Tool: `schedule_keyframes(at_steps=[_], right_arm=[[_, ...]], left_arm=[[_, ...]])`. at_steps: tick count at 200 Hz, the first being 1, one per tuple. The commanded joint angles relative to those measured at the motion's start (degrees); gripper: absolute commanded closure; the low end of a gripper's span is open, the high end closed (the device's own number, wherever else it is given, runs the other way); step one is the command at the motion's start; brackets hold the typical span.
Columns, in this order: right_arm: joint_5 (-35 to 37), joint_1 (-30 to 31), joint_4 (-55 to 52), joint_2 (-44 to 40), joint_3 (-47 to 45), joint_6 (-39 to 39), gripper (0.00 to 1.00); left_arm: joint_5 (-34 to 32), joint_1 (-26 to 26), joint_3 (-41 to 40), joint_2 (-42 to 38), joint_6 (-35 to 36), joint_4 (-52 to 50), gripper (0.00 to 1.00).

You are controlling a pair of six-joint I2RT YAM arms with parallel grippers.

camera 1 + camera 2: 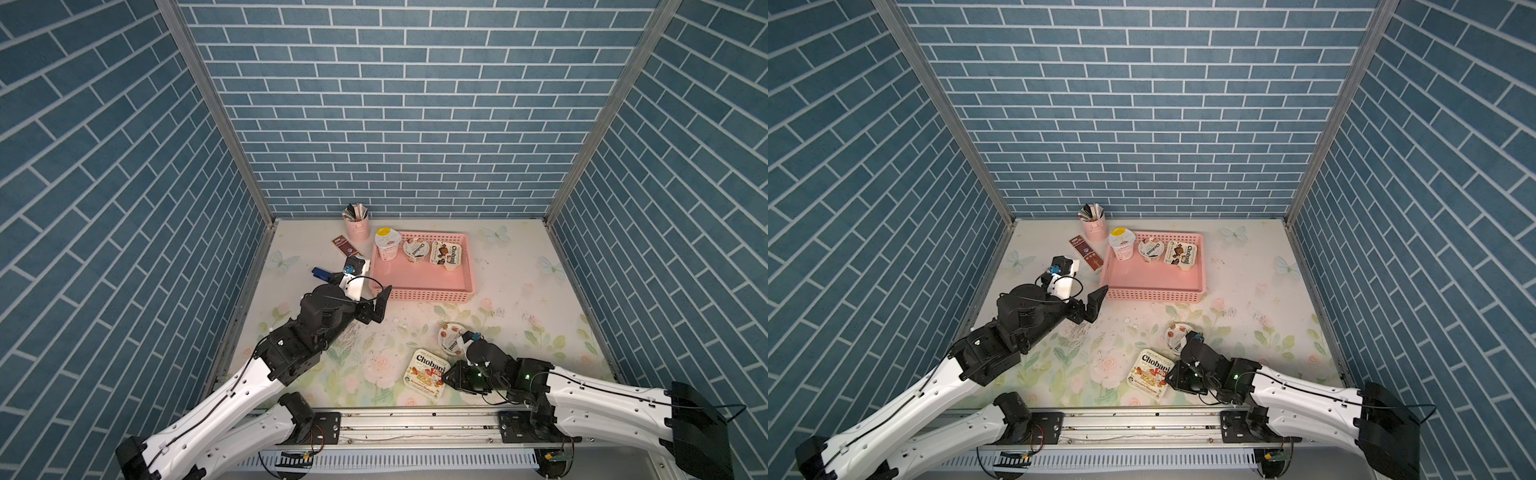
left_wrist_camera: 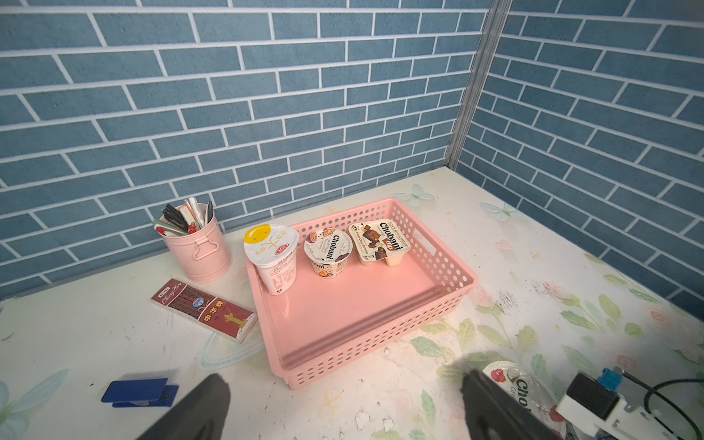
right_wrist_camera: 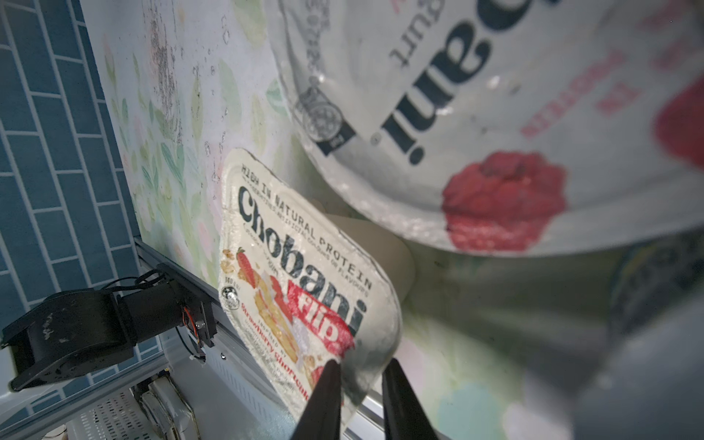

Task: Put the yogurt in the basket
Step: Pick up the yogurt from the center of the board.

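Observation:
The pink basket (image 1: 424, 295) (image 2: 362, 343) holds three yogurt cups along its far side: a tall yellow-topped one (image 1: 388, 245), a round Chobani (image 1: 415, 249) and a Chobani Flip (image 1: 446, 254). A strawberry Chobani Flip (image 1: 428, 374) (image 3: 297, 274) sits near the table's front edge. My right gripper (image 1: 446, 376) (image 3: 360, 365) is closing on its right corner rim, one finger on the lid. A round Chobani cup (image 1: 451, 338) (image 3: 495, 114) lies just behind, next to the right wrist. My left gripper (image 1: 380, 305) (image 2: 346, 396) hovers open and empty at the basket's front left corner.
A pink pen holder (image 1: 357, 226) stands at the back, left of the basket. A brown flat bar (image 1: 343, 247) and a small blue object (image 2: 139, 392) lie on the left. Blue brick walls close in three sides, and a metal rail (image 1: 415, 424) runs along the front edge.

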Motion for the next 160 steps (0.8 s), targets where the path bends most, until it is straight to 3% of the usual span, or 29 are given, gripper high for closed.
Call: schedule_keyframes(at_steps=[1, 58, 116, 160], right_arm=[[1.4, 0.3, 2.0, 1.1, -0.2, 0.2, 0.77], [3.7, 0.2, 0.2, -0.7, 0.7, 0.3, 0.84], [6.0, 0.2, -0.7, -2.4, 0.7, 0.4, 1.00], [6.6, 0.2, -1.3, -3.7, 1.8, -0.5, 1.00]], left_arm=[[-0.2, -0.2, -0.5, 0.1, 0.5, 0.3, 0.00], [-0.1, -0.2, -0.3, 0.8, 0.6, 0.8, 0.00], [0.6, -0.2, 0.1, 1.9, 0.6, 1.4, 0.00], [0.9, -0.2, 0.8, 2.6, 0.9, 1.5, 0.00]])
